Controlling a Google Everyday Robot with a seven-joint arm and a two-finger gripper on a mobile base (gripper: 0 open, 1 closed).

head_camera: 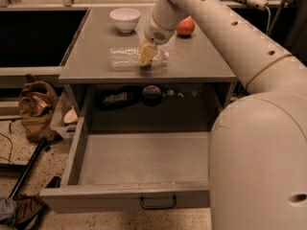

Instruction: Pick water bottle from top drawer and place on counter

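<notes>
The water bottle (pixel 127 57) lies on its side on the grey counter (pixel 201 63), with its cap end pointing right. My gripper (pixel 147 57) reaches down from the arm at the upper right and sits right at the bottle's neck end, touching or just over it. The top drawer (pixel 139 159) is pulled fully out below the counter. Its inside shows dark items at the back and bare grey floor in front, and its dark loop handle (pixel 158 202) is at the front centre.
A white bowl (pixel 124 19) and a red-orange fruit (pixel 186 26) stand at the back of the counter. Dark items (pixel 117 98) lie in the shaded back part of the drawer. A brown bag (pixel 36 107) and a black pole (pixel 26 169) lie on the floor to the left. My arm's large body (pixel 259 166) fills the right side.
</notes>
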